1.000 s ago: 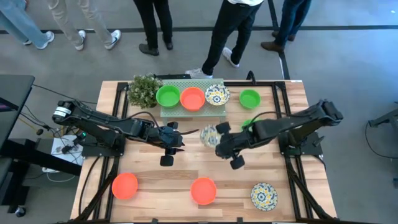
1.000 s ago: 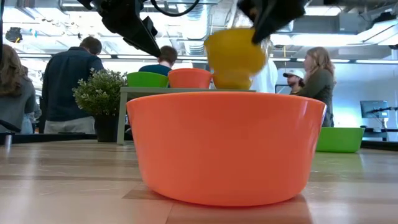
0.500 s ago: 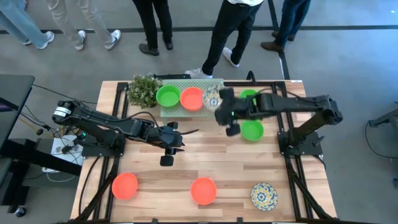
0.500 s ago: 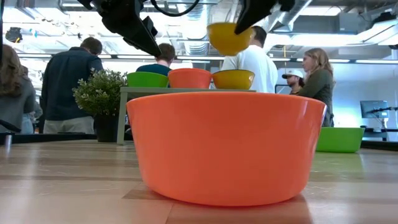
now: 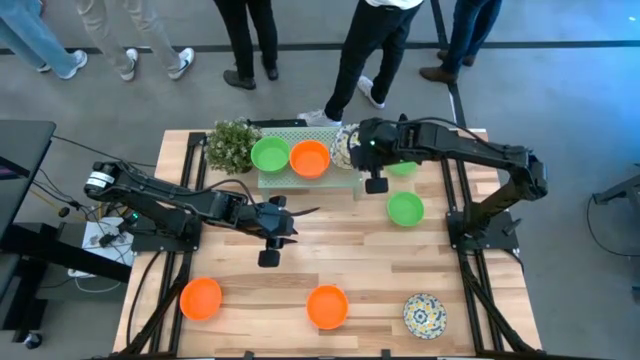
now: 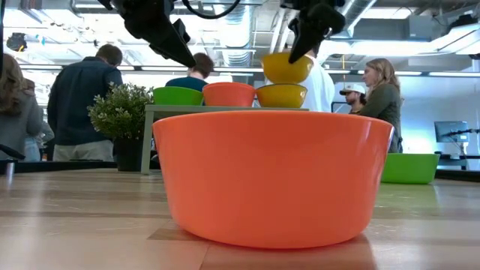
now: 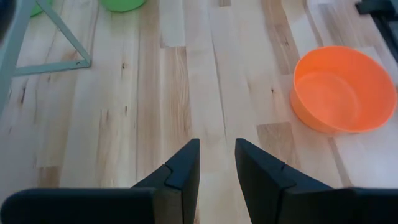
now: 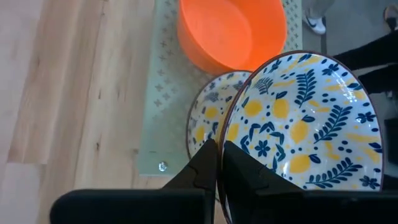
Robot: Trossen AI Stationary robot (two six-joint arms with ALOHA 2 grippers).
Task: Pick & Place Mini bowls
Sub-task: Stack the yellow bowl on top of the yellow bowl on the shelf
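- Blue-and-yellow patterned bowl (image 8: pixel 305 118) hangs pinched by its rim in the right end effector (image 8: pixel 217 155), just above a matching bowl (image 8: pixel 208 127) on the pale green stand (image 8: pixel 152 124).
- To nest it cleanly, I'd level the tilt, centre it over the lower bowl, descend slowly, then release.
- Beside them sits an orange bowl (image 5: pixel 310 158).
- Left end effector (image 7: pixel 216 165) waits over the desk (image 7: pixel 186 93) mid-board, fingers slightly apart, empty.

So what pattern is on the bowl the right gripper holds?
White bowl with blue leaves and yellow lemons, clearest in the right wrist view.
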